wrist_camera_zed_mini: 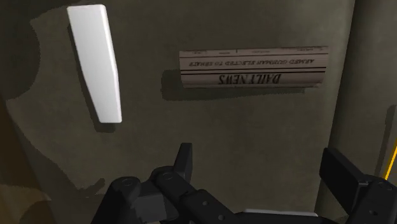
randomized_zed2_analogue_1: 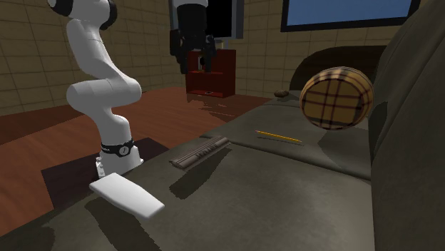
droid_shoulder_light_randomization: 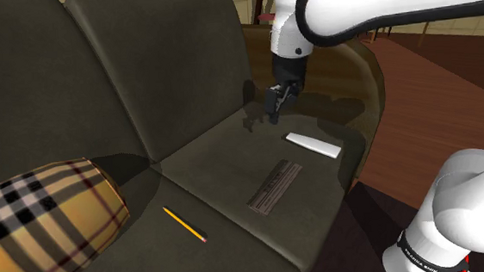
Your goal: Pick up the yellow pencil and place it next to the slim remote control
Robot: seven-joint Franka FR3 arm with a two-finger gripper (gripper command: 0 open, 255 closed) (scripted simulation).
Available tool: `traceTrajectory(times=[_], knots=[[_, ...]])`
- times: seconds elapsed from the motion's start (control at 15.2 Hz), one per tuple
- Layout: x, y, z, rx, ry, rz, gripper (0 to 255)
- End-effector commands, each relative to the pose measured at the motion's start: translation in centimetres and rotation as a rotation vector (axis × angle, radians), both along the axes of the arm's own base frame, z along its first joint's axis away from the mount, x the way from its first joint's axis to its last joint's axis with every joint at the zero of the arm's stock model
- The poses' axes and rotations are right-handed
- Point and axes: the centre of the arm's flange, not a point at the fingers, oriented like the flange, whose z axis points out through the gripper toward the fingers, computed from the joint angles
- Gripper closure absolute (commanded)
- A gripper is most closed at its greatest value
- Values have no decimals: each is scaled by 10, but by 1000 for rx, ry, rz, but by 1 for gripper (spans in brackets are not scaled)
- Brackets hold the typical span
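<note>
Sofa point(droid_shoulder_light_randomization: 208, 172), dark olive, carries everything. White arm point(droid_shoulder_light_randomization: 353, 12) reaches over seat. Plaid cushion point(droid_shoulder_light_randomization: 46, 212), tan and black, on sofa at shoulder view's lower left. Pincer point(droid_shoulder_light_randomization: 277, 107) hangs above seat, fingers spread apart, nothing between them. Folded newspaper point(droid_shoulder_light_randomization: 275, 186) flat on seat cushion below pincer. Slim white remote point(droid_shoulder_light_randomization: 312, 145) near newspaper, not touching. Yellow pencil point(droid_shoulder_light_randomization: 183, 223) flat on neighbouring seat cushion, near plaid cushion, across seam from newspaper, well apart from remote.
</note>
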Motion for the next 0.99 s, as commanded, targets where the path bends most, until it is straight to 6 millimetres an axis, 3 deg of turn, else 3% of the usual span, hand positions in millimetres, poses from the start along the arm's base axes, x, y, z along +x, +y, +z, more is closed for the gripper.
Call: traceTrajectory(times=[0.0, 0.92], knots=[[16, 18, -13, -1, 12, 2, 0], [117, 158, -97, -10, 96, 18, 0]])
